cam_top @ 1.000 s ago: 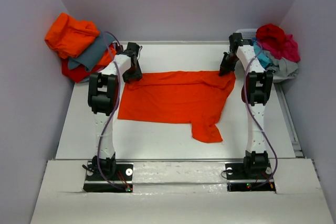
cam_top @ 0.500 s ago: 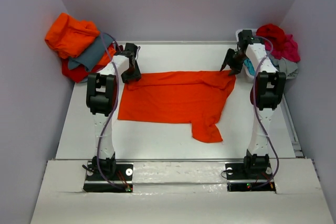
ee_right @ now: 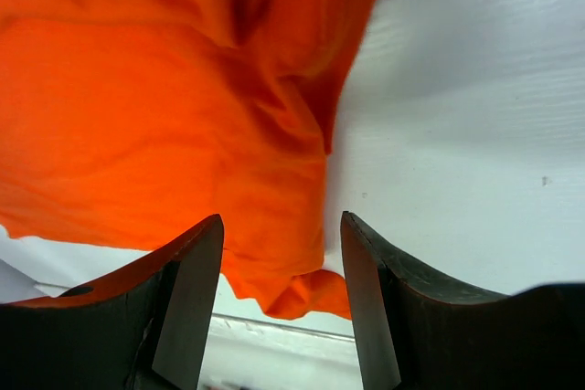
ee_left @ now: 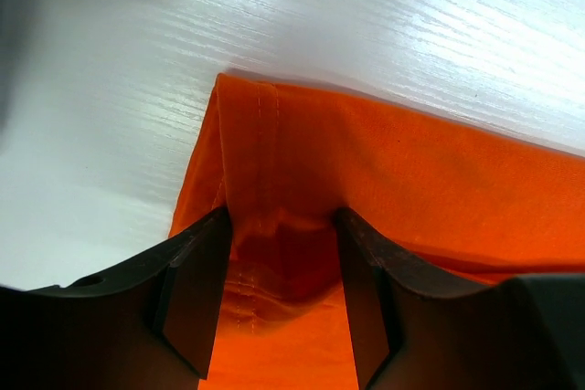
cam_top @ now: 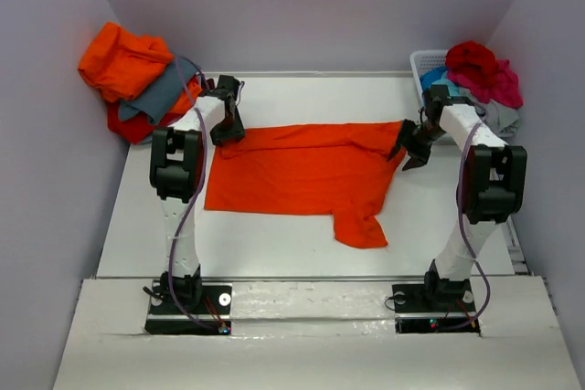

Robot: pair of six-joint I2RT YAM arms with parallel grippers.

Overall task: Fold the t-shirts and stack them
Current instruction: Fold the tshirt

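Only the left wrist view showed the left gripper (ee_left: 281, 226) with its jaws apart and the hemmed corner of the orange t-shirt (ee_left: 411, 171) puckered between them. The right gripper (ee_right: 279, 226) was likewise spread, straddling the shirt's edge. The top view showed the shirt lying flat between both claws.

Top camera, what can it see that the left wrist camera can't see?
Only the top camera shows the whole orange t-shirt spread flat, the left arm and right arm, the shirt pile far left and the white basket far right. Only the left wrist camera shows the stitched hem close up, with cloth between the open left jaws. Both show orange cloth on the white table.
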